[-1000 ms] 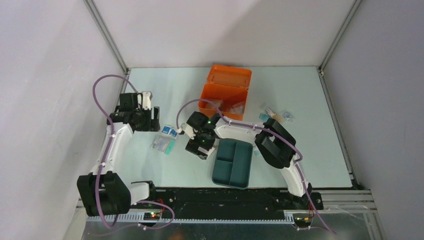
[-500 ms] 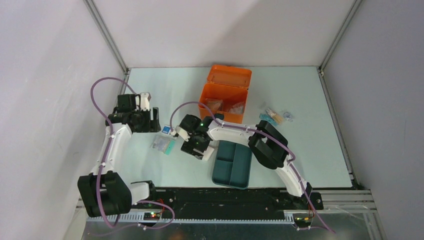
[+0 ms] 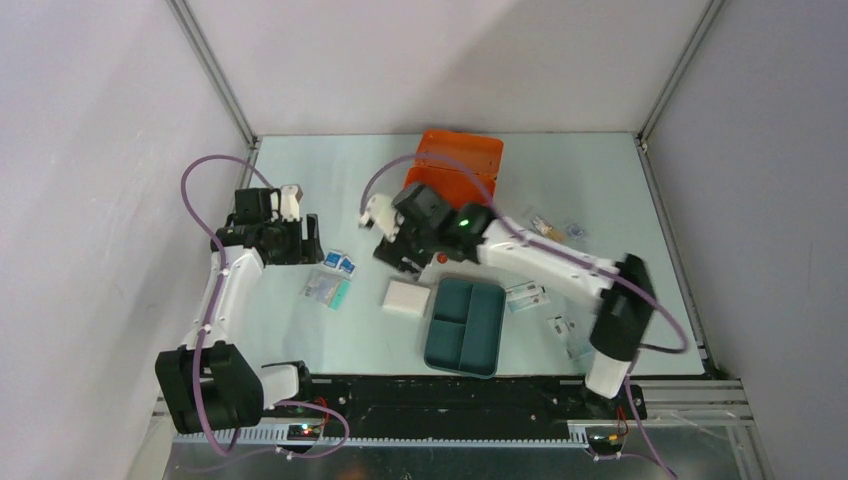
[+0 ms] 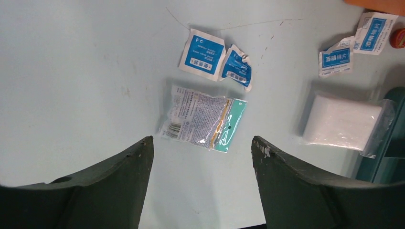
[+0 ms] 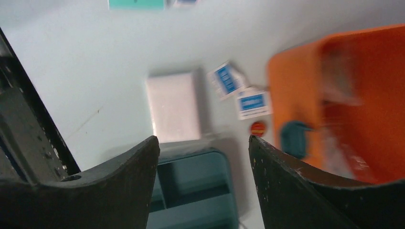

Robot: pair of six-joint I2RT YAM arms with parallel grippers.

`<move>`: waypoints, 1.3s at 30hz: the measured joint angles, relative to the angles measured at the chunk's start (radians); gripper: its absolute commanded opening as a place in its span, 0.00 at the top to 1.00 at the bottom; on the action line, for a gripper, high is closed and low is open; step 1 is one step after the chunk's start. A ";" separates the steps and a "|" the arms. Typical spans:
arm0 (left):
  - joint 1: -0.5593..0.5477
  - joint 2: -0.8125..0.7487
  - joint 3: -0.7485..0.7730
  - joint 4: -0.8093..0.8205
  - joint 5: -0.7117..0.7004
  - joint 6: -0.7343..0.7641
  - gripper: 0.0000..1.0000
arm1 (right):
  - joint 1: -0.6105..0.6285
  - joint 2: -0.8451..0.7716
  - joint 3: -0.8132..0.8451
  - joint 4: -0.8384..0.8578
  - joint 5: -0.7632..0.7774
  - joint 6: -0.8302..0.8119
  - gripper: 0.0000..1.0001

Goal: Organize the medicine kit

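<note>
Two grippers empty with jaws apart, right gripper beside the orange medicine kit, left gripper over a clear printed packet, white pad beside the teal tray

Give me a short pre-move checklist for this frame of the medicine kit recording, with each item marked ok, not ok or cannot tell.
1. Right gripper empty: ok, nothing between its fingers.
2. Left gripper open and empty: ok, above the clear printed packet.
3. Medicine kit lid open: ok.
4. White pad lies free on the table: ok, beside the teal tray.
5. Loose packets in the kit: not ok, several lie on the table.
6. Kit contents: cannot tell, blurred.
</note>
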 measured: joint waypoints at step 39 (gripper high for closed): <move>0.042 -0.047 -0.013 0.000 0.138 -0.022 0.20 | -0.032 0.347 0.098 -0.070 -0.227 -0.078 0.01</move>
